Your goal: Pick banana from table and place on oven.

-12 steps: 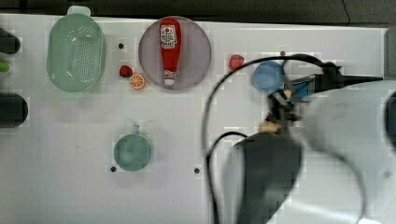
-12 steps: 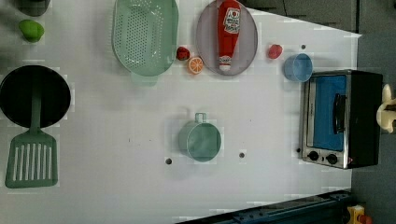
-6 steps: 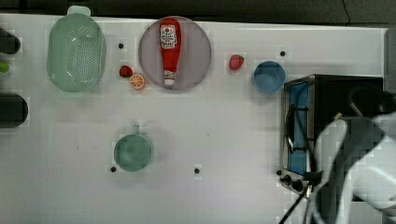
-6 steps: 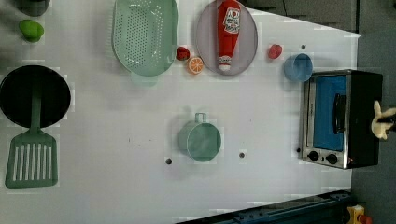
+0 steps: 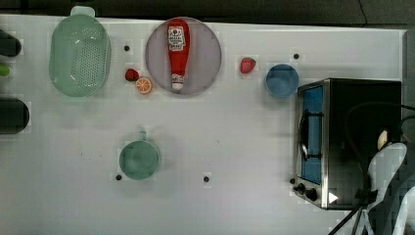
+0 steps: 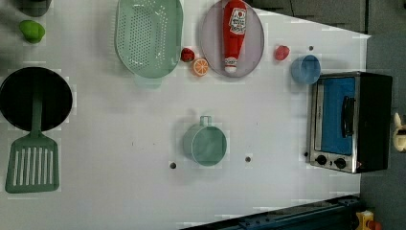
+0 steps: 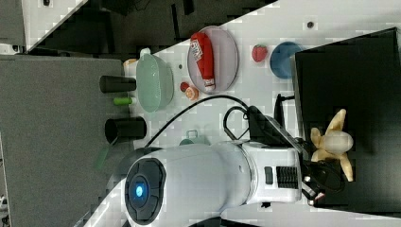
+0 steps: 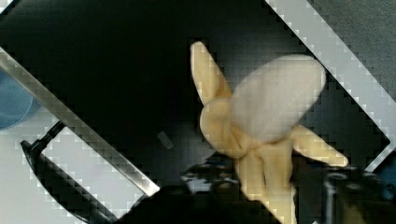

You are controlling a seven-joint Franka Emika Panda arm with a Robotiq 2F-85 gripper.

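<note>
Top view, left to right. Green colander [image 5: 80,55] at the counter's [image 5: 235,142] far left. Next, a small red fruit [image 5: 131,74] and an orange slice [image 5: 144,85], just beside a grey plate [image 5: 205,54] carrying a ketchup bottle [image 5: 177,51]. Below them, a green mug [image 5: 139,159] stands alone. Further right, a strawberry [image 5: 247,64], then a blue bowl [image 5: 282,80] just beside the oven [image 5: 362,98]. The oven occupies the top view's right edge, glass door facing the open counter.

Banana [image 7: 333,142]: off the counter, over the oven's black top, peel fanned out. Right view places it near the top's middle, close to the arm-side edge. Whether it rests on the surface or hangs just above, I cannot tell.

Pincer [image 7: 321,153]: at the banana's peel end in the right view; I cannot tell whether it grips the fruit or is letting go.

Step in hand, my reading: the release. To do it well, make sure the banana sits flat on the top before the fingers part fully, then lift straight up. Avoid any sideways drag that could snag the peel and pull the fruit toward the edge.
</note>
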